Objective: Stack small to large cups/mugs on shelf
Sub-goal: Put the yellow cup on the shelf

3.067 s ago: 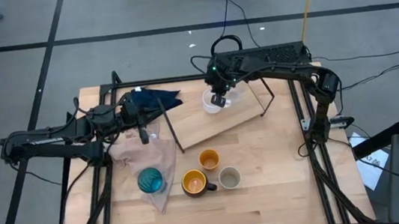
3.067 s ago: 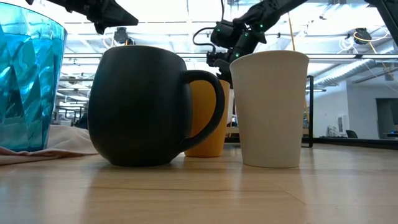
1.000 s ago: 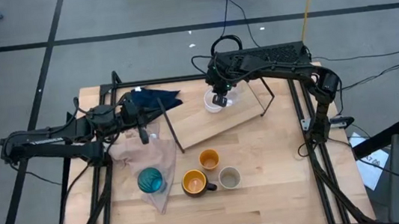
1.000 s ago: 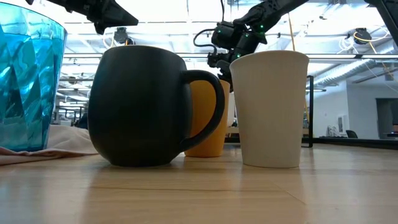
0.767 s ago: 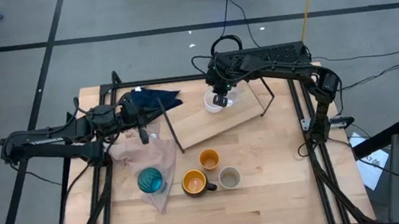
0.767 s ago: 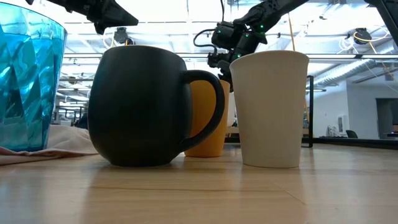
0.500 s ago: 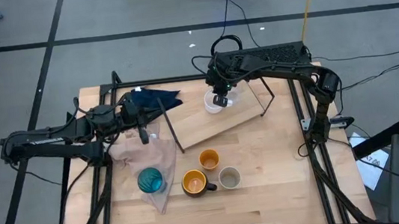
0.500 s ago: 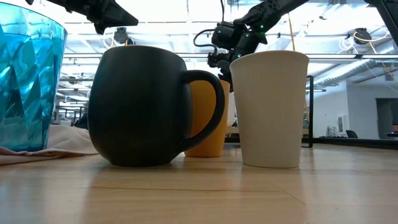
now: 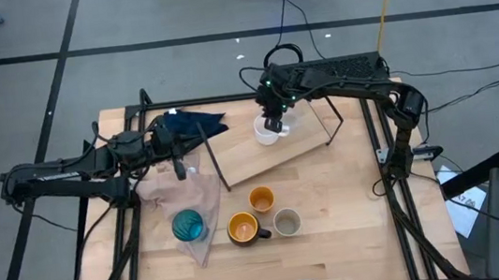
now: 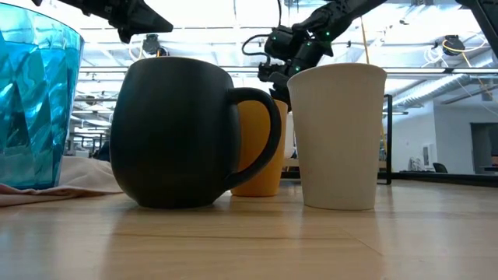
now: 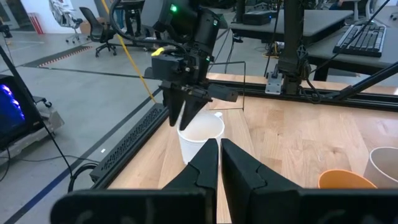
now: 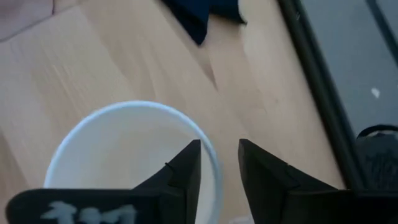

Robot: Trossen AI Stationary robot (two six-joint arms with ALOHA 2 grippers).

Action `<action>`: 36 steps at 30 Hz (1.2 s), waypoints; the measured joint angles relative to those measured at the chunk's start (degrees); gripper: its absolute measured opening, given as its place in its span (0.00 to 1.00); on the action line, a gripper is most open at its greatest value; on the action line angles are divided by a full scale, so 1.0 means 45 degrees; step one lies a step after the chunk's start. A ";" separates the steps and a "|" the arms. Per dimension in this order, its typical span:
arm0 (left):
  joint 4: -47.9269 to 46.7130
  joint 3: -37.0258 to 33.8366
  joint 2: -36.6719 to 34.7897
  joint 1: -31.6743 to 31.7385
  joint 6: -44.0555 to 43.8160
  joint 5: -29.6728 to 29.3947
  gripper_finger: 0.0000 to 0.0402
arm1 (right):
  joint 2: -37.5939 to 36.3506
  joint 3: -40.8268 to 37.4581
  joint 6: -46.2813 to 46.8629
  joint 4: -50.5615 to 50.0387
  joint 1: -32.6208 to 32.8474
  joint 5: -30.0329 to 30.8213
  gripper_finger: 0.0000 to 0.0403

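A white handled mug point(image 9: 267, 132) stands upright on the light-wood shelf point(image 9: 242, 160). My right gripper point(image 9: 273, 118) hovers over it, pointing down and open. In the right wrist view one finger point(image 12: 186, 165) is over the mug's inside and the other point(image 12: 261, 174) outside its rim point(image 12: 211, 155), with a gap around the rim. On the tabletop stand the orange cup point(image 9: 261, 199), the dark mug with orange inside point(image 9: 243, 227) and the grey-beige cup point(image 9: 287, 221). The teal tumbler point(image 9: 187, 226) stands on the pinkish cloth. My left gripper point(image 9: 180, 165) waits shut over that cloth. I cannot make out the clear cup.
A dark blue cloth point(image 9: 189, 125) lies by the shelf's left rod frame point(image 9: 212, 158). The pinkish-beige cloth point(image 9: 181, 197) spreads under the left gripper and the tumbler. Black frame rails run along the table's left and right sides. Bare wood shows near the table's right edge point(image 9: 359, 193).
My right gripper has opened a little above the white mug, which stays where it stood on the shelf. The left arm has kept still.
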 joint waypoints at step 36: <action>-0.0126 -0.0005 0.0000 0.0004 -0.0301 -0.0004 0.05 | -0.7784 -0.0066 0.0634 -0.1295 0.5627 -0.0058 0.25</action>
